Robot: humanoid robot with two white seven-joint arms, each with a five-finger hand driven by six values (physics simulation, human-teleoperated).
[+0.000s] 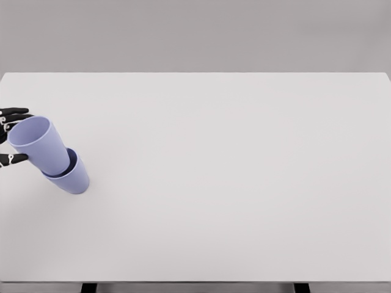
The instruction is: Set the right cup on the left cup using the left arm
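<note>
Your left hand [11,135] is reaching in at the table's [232,183] left edge, black fingers [14,112] spreading around the upper cup [38,143], which is at the lower cup's mouth, not yet nested in it.

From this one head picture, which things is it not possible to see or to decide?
- Left hand, head view: the picture's left edge cuts off the palm and arm; only black fingers show beside the upper cup.
- Grasp: the upper cup hides whether the fingers press it.
- Lower cup: the upper cup hides its inside and whether the upper cup's base has entered it.
- Right arm: not in view.
</note>
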